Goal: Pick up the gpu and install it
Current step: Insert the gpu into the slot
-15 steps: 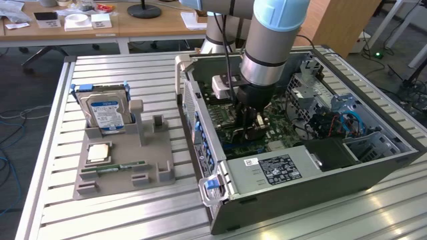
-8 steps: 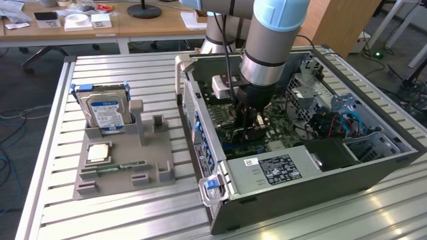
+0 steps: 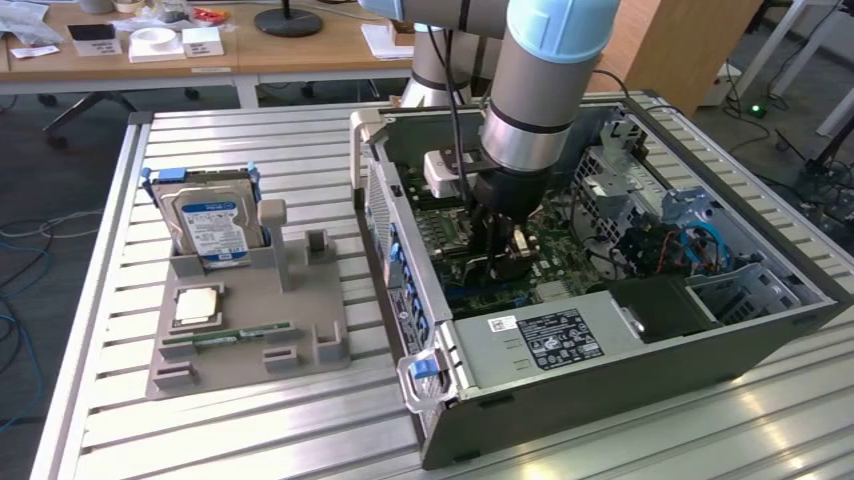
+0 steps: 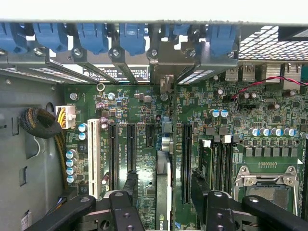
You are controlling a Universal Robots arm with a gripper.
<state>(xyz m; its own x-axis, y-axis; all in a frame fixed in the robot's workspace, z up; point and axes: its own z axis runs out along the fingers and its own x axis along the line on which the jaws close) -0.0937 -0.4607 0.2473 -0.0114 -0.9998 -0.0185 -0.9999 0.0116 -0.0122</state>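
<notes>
The gpu (image 4: 163, 192) shows edge-on as a narrow dark strip standing upright in a slot of the green motherboard (image 4: 144, 110), inside the open computer case (image 3: 400, 250). My gripper (image 4: 164, 179) is open. Its two black fingers (image 4: 131, 185) stand on either side of the card, with a gap between each finger and the card. In the exterior view my gripper (image 3: 505, 255) reaches straight down into the case over the motherboard (image 3: 461, 230), with the arm upright above it.
At the exterior view's left, a grey holder (image 3: 247, 320) on the slatted table carries a silver hard drive (image 3: 214, 225), a square chip (image 3: 198, 305) and a green memory stick (image 3: 247, 333). The power supply (image 3: 561, 340), drive cage (image 3: 747, 285) and case walls hem in the arm.
</notes>
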